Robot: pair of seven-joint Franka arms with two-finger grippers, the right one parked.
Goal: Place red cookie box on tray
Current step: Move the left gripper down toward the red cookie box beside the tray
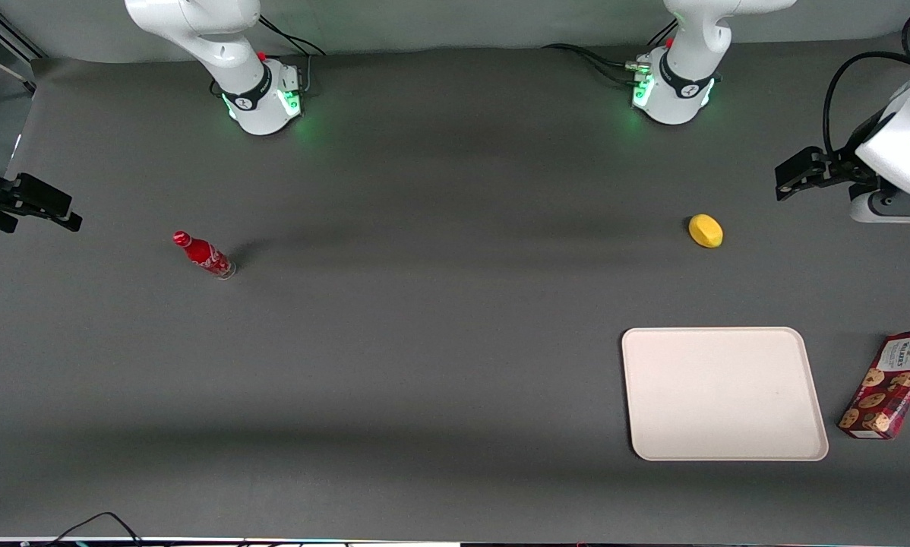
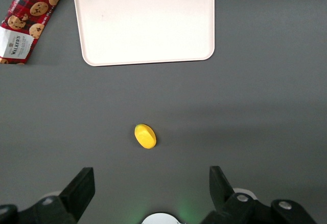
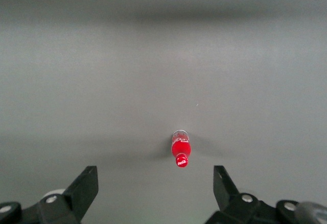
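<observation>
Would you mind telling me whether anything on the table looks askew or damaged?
Nothing stands out. The red cookie box lies intact beside the tray, slightly angled to it. The open tool hangs well above the table.

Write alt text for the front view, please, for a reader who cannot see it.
A red cookie box lies on the dark table beside an empty cream tray, not on it. The gripper hangs open, holding nothing, above the table's working-arm end, near a yellow lemon; a small red bottle stands toward the parked arm's end.
</observation>
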